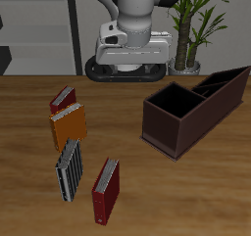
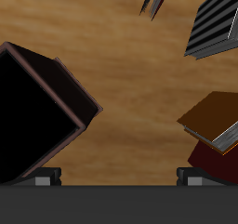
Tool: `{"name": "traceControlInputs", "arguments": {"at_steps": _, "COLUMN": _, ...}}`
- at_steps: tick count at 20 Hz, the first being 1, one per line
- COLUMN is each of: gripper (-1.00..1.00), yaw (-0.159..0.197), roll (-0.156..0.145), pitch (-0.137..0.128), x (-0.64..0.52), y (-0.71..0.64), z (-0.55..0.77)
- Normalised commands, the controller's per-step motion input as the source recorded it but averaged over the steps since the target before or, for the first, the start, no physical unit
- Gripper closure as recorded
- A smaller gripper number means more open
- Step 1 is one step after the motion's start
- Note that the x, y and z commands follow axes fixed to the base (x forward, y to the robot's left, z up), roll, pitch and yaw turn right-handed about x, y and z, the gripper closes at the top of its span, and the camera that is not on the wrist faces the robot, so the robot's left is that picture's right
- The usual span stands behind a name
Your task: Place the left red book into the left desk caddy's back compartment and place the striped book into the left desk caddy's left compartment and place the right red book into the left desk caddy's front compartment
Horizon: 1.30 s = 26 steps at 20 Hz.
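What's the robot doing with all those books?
Nothing is being held right now. Four books lie on the wooden table: the left red book, an orange book, the striped book and the right red book. The left desk caddy sits apart from them with nothing visible inside. The gripper isn't touching any book.

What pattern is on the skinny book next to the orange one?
Grey and dark stripes cover the striped book. It shows best in the exterior view.

Office-like room; potted plant point(image 1: 199, 24), shelving point(image 1: 10, 29)
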Motion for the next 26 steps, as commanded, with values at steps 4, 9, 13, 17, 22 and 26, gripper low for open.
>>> {"name": "traceControlInputs", "arguments": {"at_steps": 4, "gripper": -1.00, "yaw": -0.015, "roll": -0.018, "pitch": -0.008, "x": 0.17, "y": -0.04, "z": 0.06}}
{"name": "traceControlInputs", "arguments": {"at_steps": 9, "gripper": -1.00, "yaw": 0.006, "roll": -0.010, "pitch": -0.001, "x": 0.24, "y": 0.03, "z": 0.09}}
{"name": "traceControlInputs", "arguments": {"at_steps": 13, "gripper": -1.00, "yaw": -0.015, "roll": -0.012, "pitch": -0.019, "x": 0.33, "y": 0.09, "z": 0.13}}
{"name": "traceControlInputs", "arguments": {"at_steps": 17, "gripper": -1.00, "yaw": -0.001, "roll": -0.033, "pitch": -0.018, "x": 0.27, "y": 0.03, "z": 0.14}}
{"name": "traceControlInputs", "arguments": {"at_steps": 22, "gripper": -1.00, "yaw": 0.003, "roll": -0.012, "pitch": -0.012, "x": 0.37, "y": -0.04, "z": 0.09}}
{"name": "traceControlInputs", "arguments": {"at_steps": 26, "gripper": -1.00, "yaw": 0.015, "roll": -0.030, "pitch": -0.022, "x": 0.30, "y": -0.12, "z": 0.08}}
